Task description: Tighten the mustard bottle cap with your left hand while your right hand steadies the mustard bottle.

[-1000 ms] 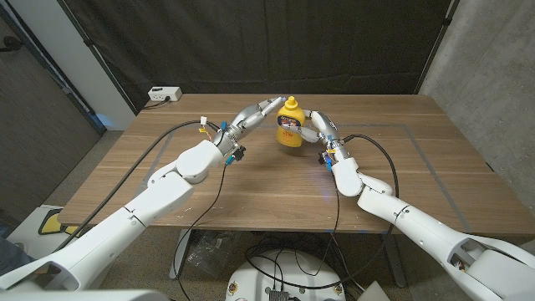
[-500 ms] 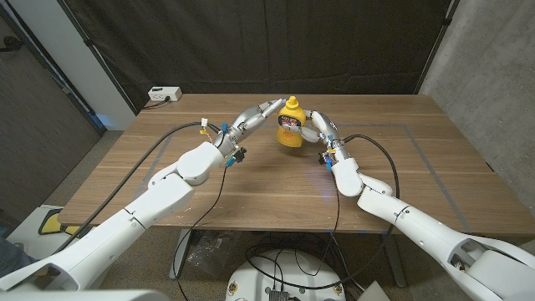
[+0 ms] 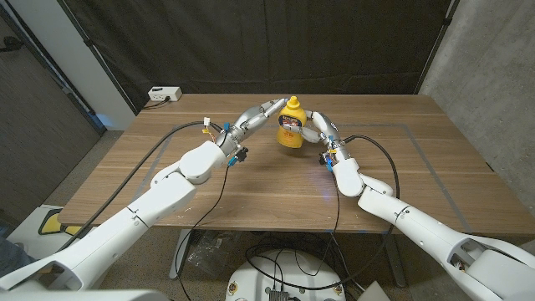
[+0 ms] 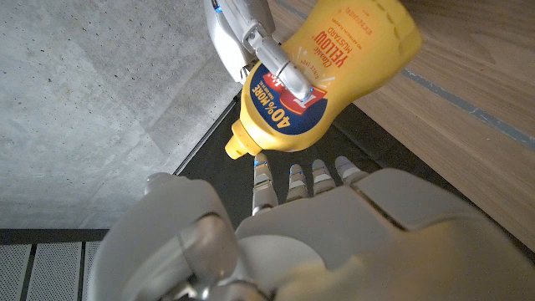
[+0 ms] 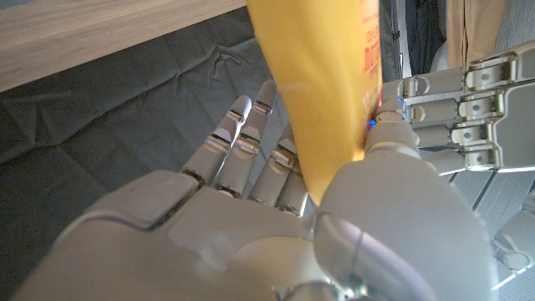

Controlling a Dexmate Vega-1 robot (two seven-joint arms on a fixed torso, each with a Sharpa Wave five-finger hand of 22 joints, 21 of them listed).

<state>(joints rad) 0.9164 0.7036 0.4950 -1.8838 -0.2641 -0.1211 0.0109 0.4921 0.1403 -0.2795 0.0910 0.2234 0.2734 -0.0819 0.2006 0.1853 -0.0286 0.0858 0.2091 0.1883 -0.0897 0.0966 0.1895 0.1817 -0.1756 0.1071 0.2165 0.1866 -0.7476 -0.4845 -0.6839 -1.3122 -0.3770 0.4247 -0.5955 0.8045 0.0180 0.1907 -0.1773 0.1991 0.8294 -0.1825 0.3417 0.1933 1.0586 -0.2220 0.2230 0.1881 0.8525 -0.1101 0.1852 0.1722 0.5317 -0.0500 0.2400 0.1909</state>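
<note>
The yellow mustard bottle point(image 3: 290, 127) is held upright in the air above the table's far middle, its yellow cap point(image 3: 292, 103) on top. My right hand point(image 3: 312, 126) grips the bottle's body from the right; its thumb crosses the label and its fingers are behind the bottle point(image 5: 322, 92). From the left, my left hand point(image 3: 260, 112) reaches toward the cap with its fingers point(image 4: 264, 180) stretched out and apart, their tips right beside the cap point(image 4: 236, 149). Whether they touch it I cannot tell. The left hand's fingers point(image 5: 468, 92) hold nothing.
A white power box point(image 3: 164, 94) sits at the back left corner of the wooden table point(image 3: 401, 167). Black cables run along both forearms. A dark curtain hangs behind the table and a concrete wall stands to the right.
My left hand has edged slightly right, toward the cap. The bottle and my right hand have stayed put.
</note>
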